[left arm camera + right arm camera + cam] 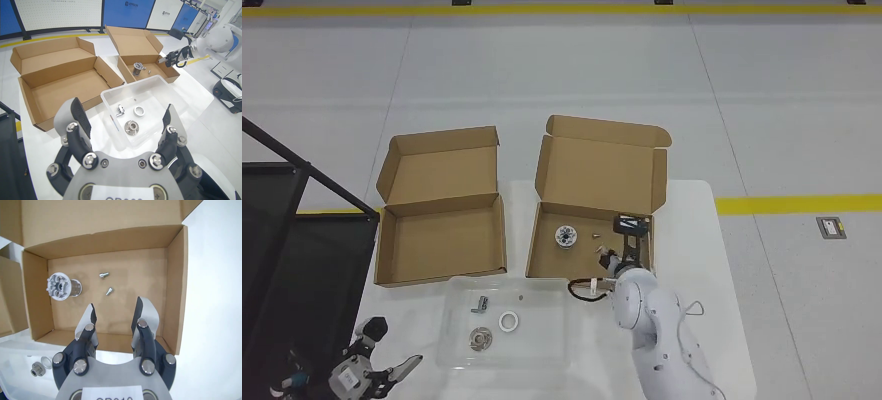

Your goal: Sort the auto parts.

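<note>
Two tools hang empty over the counter (687, 240), fingers apart. The right tool (115, 303) hovers above the near wall of the right box (175, 285), where a toothed cylinder (63, 288) and two bolts (104, 274) (109, 291) lie ahead of it. The left tool (122, 103) hangs by the counter's near corner, facing the clear tray (103, 94), which holds a flanged hub (132, 127), a ring (139, 111) and a bracket (120, 111). The hub sits straight ahead of the left tool, bore upward; that arm looks nearer for the next pick.
</note>
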